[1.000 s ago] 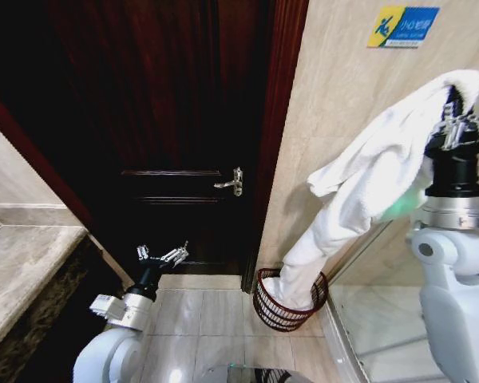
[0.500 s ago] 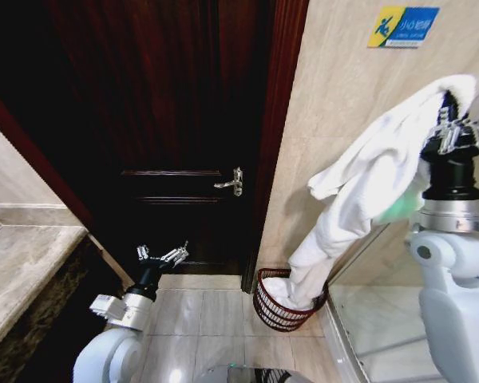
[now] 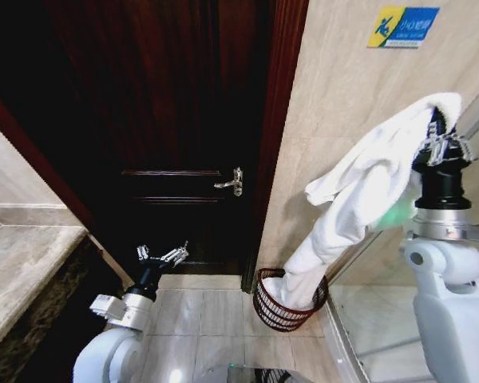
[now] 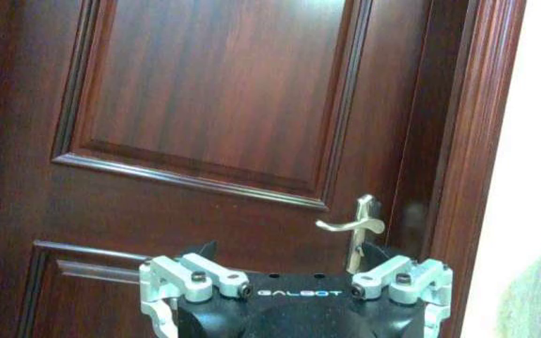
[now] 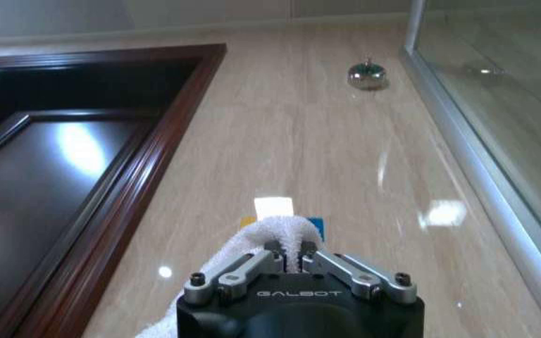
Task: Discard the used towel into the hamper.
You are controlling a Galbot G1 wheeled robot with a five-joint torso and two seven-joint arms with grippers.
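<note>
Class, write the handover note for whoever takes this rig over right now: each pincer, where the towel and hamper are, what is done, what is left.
Right pincer: raised high by the tiled wall, shut on the towel's top end.
Left pincer: open, parked low in front of the dark door, holding nothing.
Towel: hangs down from the right pincer; its lower end already lies inside the hamper.
Hamper: on the floor at the foot of the wall, beside the door frame.
Done: towel lifted, tail fed in.
Left: release so the rest falls into the hamper.
</note>
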